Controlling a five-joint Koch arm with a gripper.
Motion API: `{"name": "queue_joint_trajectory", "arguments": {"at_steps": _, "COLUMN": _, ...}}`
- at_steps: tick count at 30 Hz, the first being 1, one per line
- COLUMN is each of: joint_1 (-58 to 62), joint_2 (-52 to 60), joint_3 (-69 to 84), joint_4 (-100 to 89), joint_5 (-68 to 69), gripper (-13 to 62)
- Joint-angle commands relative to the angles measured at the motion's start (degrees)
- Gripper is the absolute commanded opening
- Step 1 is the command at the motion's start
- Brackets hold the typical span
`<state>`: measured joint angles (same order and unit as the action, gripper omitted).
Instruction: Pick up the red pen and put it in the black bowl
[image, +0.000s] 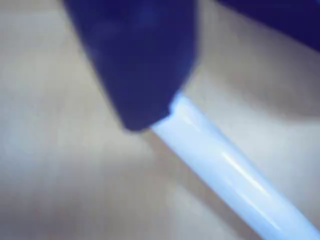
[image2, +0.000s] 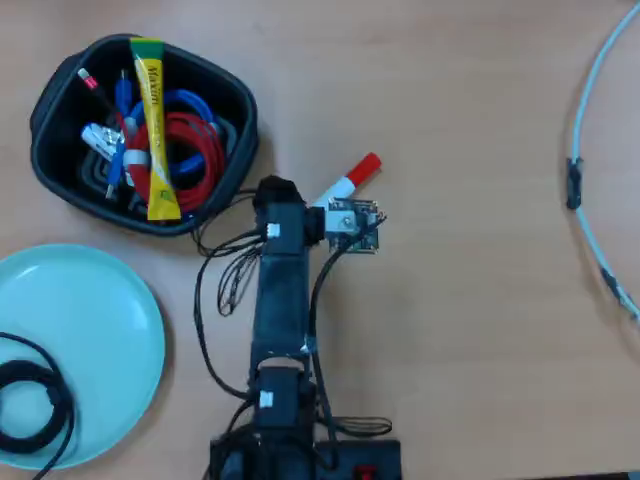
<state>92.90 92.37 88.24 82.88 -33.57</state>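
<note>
The red pen (image2: 352, 176) lies tilted on the wooden table (image2: 470, 300) near its middle, red cap pointing toward the far right, white barrel running under the arm. In the blurred wrist view a dark gripper (image: 150, 120) jaw sits on the barrel (image: 225, 160); whether the jaws are closed cannot be told. The black bowl (image2: 240, 110), holding cables and a yellow sachet (image2: 155, 130), sits at the far left corner, close to the pen

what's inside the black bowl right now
In the overhead view the black bowl holds a yellow stick sachet, coiled red cable, blue cable and a thin red-tipped black stick. The clutter covers its floor. The red pen lies outside.
</note>
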Motion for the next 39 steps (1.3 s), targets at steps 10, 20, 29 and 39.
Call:
{"name": "queue_joint_trajectory", "arguments": {"at_steps": 10, "joint_1": 5.4, "joint_2": -14.9, "joint_3": -14.9, "joint_4": 1.4, "joint_5": -25.5, "gripper": 53.0}}
{"name": "queue_joint_trajectory", "arguments": {"at_steps": 20, "joint_1": 8.7, "joint_2": -23.8, "joint_3": -19.1, "joint_4": 3.0, "joint_5": -26.4, "gripper": 52.9}}
{"name": "queue_joint_trajectory", "arguments": {"at_steps": 29, "joint_1": 8.5, "joint_2": -32.0, "joint_3": -19.3, "joint_4": 3.1, "joint_5": -26.3, "gripper": 52.8}}
{"name": "queue_joint_trajectory", "arguments": {"at_steps": 39, "joint_1": 7.7, "joint_2": -33.7, "joint_3": -19.5, "joint_4": 5.4, "joint_5": -25.1, "gripper": 41.0}}
